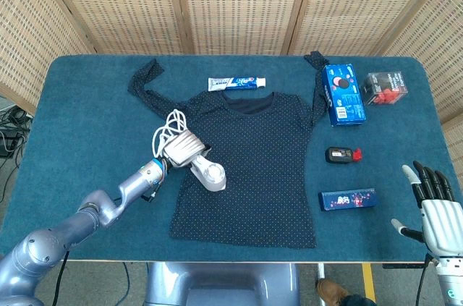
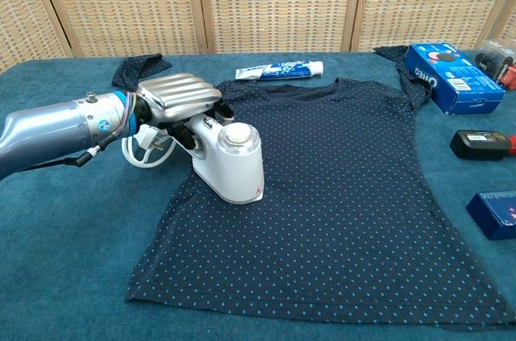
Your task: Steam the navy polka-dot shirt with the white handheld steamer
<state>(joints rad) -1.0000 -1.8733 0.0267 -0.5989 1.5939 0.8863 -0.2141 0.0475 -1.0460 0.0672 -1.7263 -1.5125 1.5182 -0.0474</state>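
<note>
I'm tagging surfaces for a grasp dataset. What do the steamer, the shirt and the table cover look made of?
Steamer: smooth, glossy white plastic, judging by its highlights. Shirt: thin matte fabric, probably cotton or a blend, lying limp with soft wrinkles. Table cover: matte teal cloth with a felt-like nap, though the exact fibre is unclear.

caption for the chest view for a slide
Left hand holds the steamer on the shirt, near its left edge.

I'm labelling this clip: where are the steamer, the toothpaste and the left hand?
steamer (image 2: 232, 165), chest view, its white body.
toothpaste (image 1: 236, 84), head view, middle of the tube.
left hand (image 2: 174, 100), chest view, its silver back.
</note>
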